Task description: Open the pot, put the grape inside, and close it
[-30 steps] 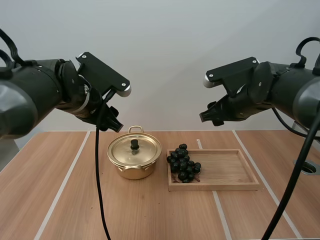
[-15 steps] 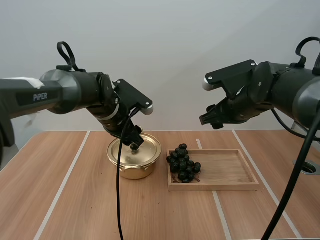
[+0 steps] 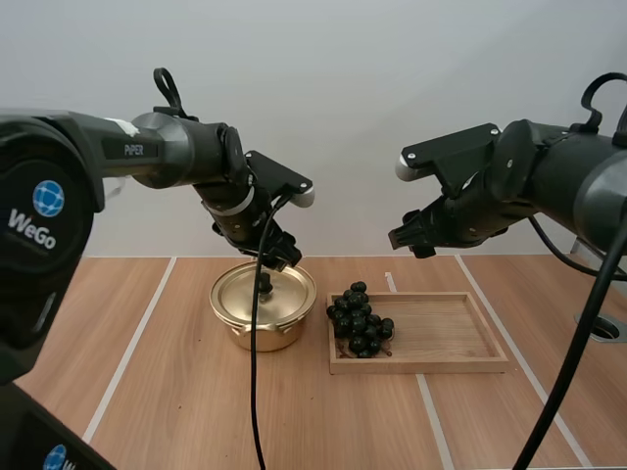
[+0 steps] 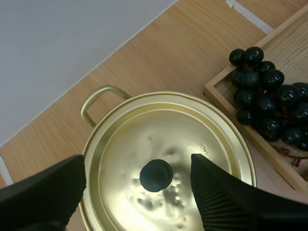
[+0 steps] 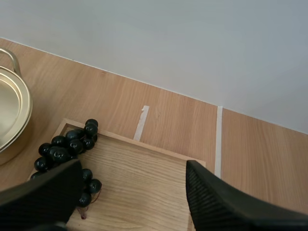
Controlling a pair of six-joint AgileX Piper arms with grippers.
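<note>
Swung left claw [image 3: 277, 255] in over the pot [image 3: 257, 338] — fingers spread about lid knob [image 4: 156, 175]; opening step: lower, pinch, lift.

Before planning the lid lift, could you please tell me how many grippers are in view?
2. The left gripper is just above the lid knob, jaws open; the right gripper hangs high over the wooden tray, jaws open.
</note>
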